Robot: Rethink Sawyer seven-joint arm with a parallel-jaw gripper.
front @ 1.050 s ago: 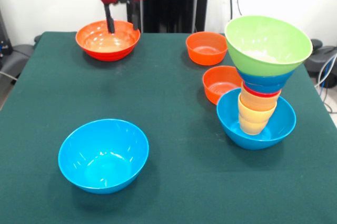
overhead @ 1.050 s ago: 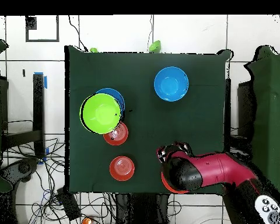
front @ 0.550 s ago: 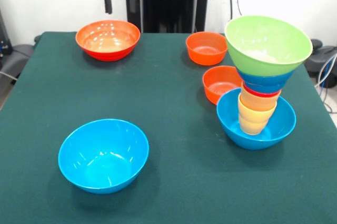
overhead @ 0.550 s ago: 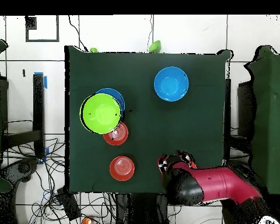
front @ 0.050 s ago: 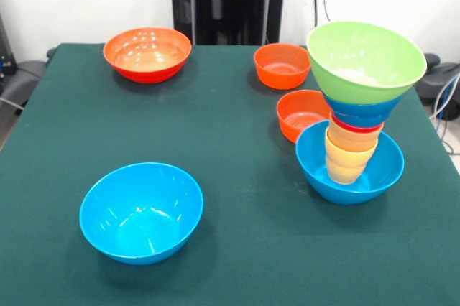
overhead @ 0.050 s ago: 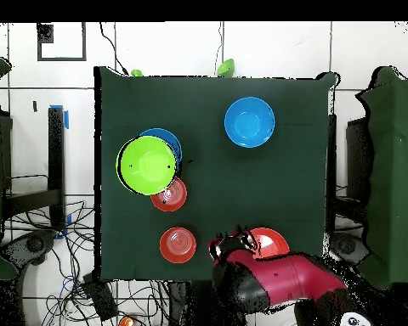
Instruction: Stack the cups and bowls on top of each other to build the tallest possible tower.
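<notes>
The pincer (front @ 0.050 s ago: 205, 6), fingers apart and empty, hangs raised over the back part of the desk (front @ 0.050 s ago: 230, 126), beside the large orange bowl (front @ 0.050 s ago: 147, 54).

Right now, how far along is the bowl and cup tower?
Partly built: the tower stands in a light-blue bowl, with nested cups and a green bowl on top. Nothing is in hand; the gripper hangs empty at the table's back edge. Left: the large orange bowl, two small orange bowls and the other blue bowl.
</notes>
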